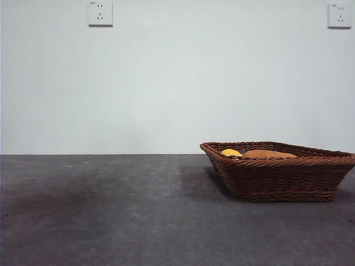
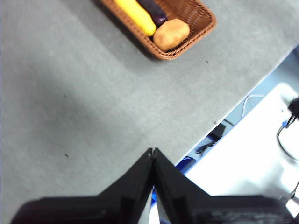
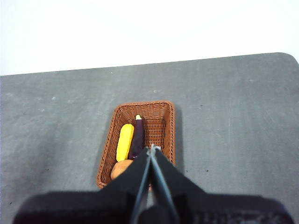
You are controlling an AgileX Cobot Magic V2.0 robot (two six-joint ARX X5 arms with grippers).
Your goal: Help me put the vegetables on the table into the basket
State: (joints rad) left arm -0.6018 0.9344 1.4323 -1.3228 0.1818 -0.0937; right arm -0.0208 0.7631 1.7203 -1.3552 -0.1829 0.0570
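Note:
The brown wicker basket (image 1: 280,172) stands on the dark grey table (image 1: 111,210) at the right. Inside it lie the yellow corn cob (image 3: 124,142), the dark purple eggplant (image 3: 137,138) and the brown potato (image 3: 120,168), side by side. Over the rim in the front view only the corn's tip (image 1: 231,152) and the potato's top (image 1: 268,154) show. My right gripper (image 3: 153,148) hangs high, short of the basket, shut and holding nothing. My left gripper (image 2: 152,151) is shut too, over the table's edge, well away from the basket (image 2: 196,18). Neither arm shows in the front view.
A pale wall with two sockets (image 1: 100,13) stands behind the table. Past the table edge in the left wrist view lie a white surface (image 2: 252,158) and cables (image 2: 285,130).

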